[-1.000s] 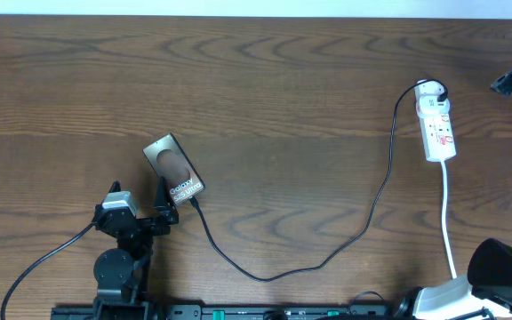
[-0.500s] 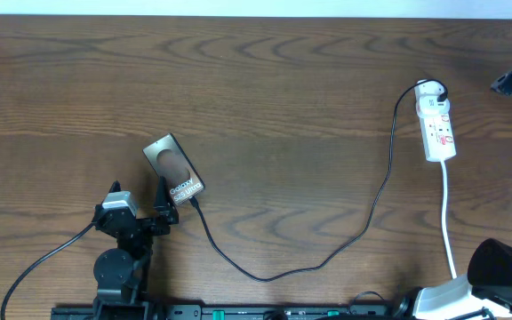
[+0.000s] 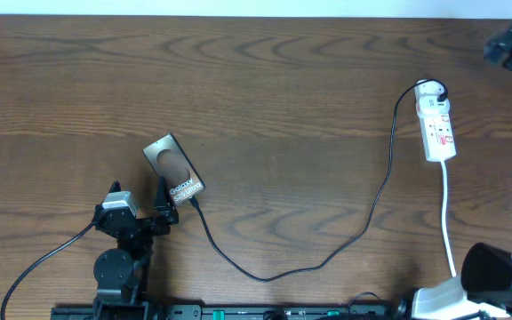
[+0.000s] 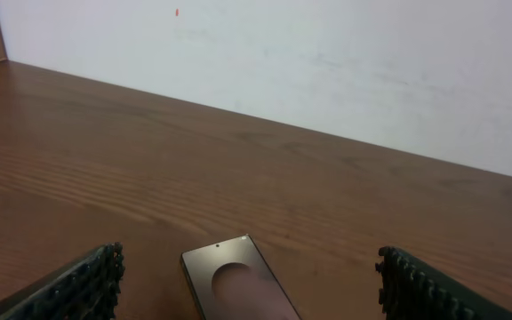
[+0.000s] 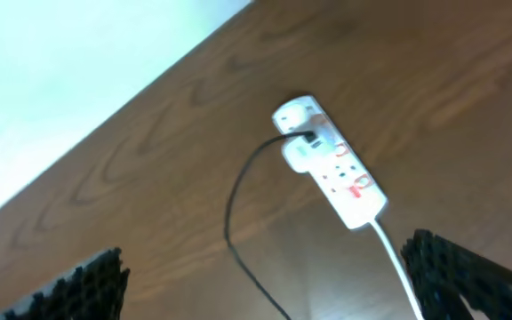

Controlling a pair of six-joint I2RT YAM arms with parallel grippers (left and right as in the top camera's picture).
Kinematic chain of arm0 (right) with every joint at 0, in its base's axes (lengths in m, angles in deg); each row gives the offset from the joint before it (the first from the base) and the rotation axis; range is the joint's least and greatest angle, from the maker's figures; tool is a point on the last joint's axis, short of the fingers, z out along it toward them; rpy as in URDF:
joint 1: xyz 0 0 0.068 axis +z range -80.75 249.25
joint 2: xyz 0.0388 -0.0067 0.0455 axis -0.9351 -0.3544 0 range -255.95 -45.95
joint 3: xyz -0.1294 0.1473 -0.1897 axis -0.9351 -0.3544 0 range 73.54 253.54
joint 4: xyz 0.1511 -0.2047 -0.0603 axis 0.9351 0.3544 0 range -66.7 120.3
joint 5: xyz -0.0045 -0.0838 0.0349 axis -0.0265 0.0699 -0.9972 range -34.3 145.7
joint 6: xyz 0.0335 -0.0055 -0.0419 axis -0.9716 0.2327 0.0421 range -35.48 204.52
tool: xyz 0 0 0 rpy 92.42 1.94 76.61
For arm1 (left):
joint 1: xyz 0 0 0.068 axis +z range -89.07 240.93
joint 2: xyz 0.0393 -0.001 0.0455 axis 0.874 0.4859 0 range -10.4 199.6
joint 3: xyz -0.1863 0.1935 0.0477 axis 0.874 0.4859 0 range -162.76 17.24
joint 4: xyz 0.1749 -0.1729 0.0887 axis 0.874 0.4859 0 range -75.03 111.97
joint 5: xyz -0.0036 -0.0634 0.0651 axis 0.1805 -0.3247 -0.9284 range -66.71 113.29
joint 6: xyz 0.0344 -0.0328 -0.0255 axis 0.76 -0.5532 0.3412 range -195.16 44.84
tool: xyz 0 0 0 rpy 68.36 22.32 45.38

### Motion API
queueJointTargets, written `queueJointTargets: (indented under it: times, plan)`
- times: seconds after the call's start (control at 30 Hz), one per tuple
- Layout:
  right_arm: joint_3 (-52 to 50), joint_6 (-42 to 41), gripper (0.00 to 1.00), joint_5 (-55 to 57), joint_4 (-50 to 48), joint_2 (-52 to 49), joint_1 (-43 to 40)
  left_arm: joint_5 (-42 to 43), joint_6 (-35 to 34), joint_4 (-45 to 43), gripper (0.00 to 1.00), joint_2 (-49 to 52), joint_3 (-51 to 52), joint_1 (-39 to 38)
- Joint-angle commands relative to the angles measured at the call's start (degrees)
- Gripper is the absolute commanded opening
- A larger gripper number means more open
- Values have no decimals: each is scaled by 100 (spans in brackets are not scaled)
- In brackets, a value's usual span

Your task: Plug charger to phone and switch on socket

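Two grippers are on my feeds, and both are spread wide with nothing in them. On the left wrist view the left gripper (image 4: 247,265) has its ribbed fingers (image 4: 78,284) far apart in the bottom corners. The far end of the phone (image 4: 238,286) lies flat on the table (image 4: 345,204) between them, and neither finger touches it.

From overhead the phone lies at a slant just beyond the left arm, screen up, with its brown oval and white lettering showing. The charger (image 3: 327,258) meets the phone's near short edge with its tip, but I cannot tell whether the tip is fully seated. From there the black cable loops toward my edge of the table. It then climbs rightward to the far end of the socket (image 3: 437,124), where its black end sits beside the round white plug (image 3: 427,89).

The socket lies lengthwise, well apart from the phone, and its red marks face up. I cannot read the switch position. Its white cord (image 3: 449,222) runs off the near end toward the right arm's base.

The right gripper (image 5: 265,253) is a blur at the far right edge overhead, above and beyond the socket and not touching it. Its own camera looks down on the strip, with both fingers parted at the frame's lower corners.
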Motion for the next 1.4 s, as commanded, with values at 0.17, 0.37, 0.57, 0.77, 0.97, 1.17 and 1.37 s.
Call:
queueJointTargets:
  times: [0.17,0.37,0.57,0.77,0.97,1.17,1.37]
  plan:
    - [-3287,-52,99,758,-2892,1569,946,-37,55,275,90,-35,76,24]
    - [-5858,-55,99,798,-5160,2594,1051,-37,55,275,89,-35,76,24]
    - [-7947,-55,99,793,-7147,3547,1051,-37,55,275,89,-35,76,24]
    - [-9517,-31,99,1060,-8601,4599,1049,-37,55,275,89,-35,76,24]
    - [-10869,-31,99,1353,-8996,6048,1051,-37,55,275,89,-35,76,24]
    - [-11779,-31,99,1484,-8990,7434,1034,-37,55,275,90,-35,76,24]
    - [-12308,-28,99,1443,-8979,8006,1036,-37,55,275,90,-33,76,24]
